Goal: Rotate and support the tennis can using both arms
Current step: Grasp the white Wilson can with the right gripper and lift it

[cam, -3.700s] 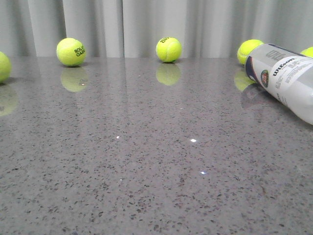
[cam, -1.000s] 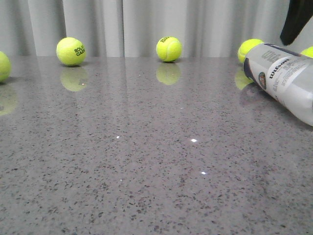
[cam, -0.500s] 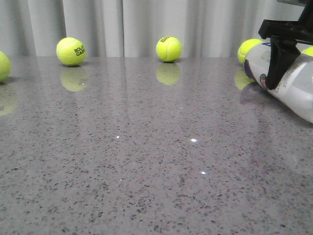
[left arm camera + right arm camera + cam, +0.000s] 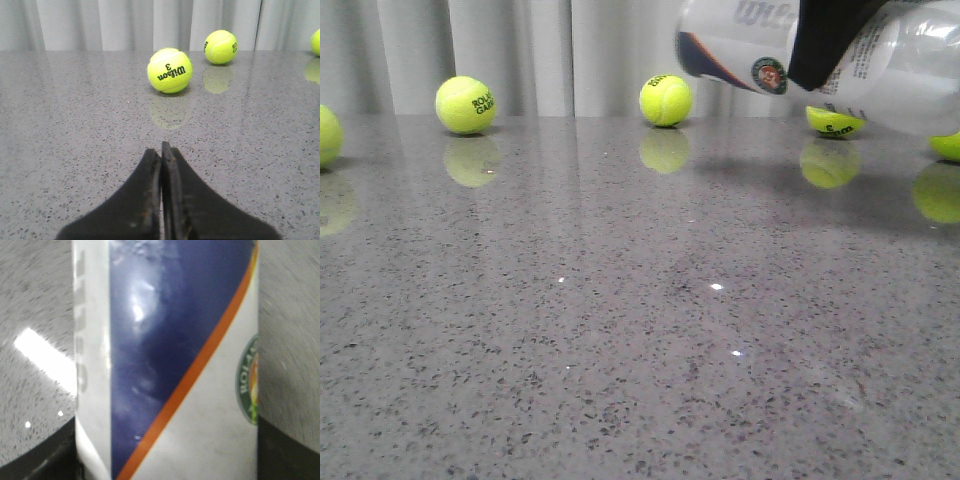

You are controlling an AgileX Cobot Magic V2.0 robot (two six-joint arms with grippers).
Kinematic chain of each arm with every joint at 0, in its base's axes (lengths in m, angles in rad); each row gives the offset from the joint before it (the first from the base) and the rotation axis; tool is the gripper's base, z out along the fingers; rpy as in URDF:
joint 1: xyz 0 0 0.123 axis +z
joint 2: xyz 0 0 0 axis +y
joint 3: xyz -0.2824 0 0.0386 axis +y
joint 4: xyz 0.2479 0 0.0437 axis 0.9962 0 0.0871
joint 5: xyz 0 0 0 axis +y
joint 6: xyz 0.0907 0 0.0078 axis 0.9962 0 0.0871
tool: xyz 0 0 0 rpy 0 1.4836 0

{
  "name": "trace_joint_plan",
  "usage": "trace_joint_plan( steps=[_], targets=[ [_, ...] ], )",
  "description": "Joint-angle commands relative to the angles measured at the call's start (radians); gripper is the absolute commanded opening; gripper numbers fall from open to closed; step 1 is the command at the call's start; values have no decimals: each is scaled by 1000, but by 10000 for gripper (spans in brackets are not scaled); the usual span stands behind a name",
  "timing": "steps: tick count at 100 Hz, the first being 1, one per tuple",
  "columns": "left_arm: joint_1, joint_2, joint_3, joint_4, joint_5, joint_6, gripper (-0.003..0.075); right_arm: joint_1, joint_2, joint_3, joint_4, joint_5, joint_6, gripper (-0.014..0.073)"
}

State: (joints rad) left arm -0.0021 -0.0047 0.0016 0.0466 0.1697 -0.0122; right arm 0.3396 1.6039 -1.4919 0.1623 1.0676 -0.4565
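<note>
The tennis can (image 4: 740, 45), frosted white with a navy-and-orange band and a round badge, hangs in the air at the top right of the front view, roughly level. My right gripper (image 4: 825, 40) is shut on the can around its middle. In the right wrist view the can (image 4: 170, 360) fills the frame between the black fingers (image 4: 45, 460). My left gripper (image 4: 161, 150) is shut and empty, low over the grey table (image 4: 75, 125), and does not show in the front view.
Tennis balls lie along the back of the table by the curtain: one at far left (image 4: 328, 135), one at left (image 4: 465, 105), one in the middle (image 4: 665, 100), two at right (image 4: 835, 122) (image 4: 948, 145). Two balls sit ahead of the left gripper (image 4: 170, 70) (image 4: 221, 46).
The right gripper closed on the can and lifted it off the table, carrying it up and to the left. The balls behind it now show only their lower parts.
</note>
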Motion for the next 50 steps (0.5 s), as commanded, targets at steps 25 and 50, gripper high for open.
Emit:
trace_joint_plan(
  steps=[25,50],
  targets=[
    [2,-35,44,0,-78,-11,-19,177,55,-34,11,-60,-684,321],
    [2,-35,44,0,-78,-11,-19,208,141,-34,29,-66,-744,321]
  ],
)
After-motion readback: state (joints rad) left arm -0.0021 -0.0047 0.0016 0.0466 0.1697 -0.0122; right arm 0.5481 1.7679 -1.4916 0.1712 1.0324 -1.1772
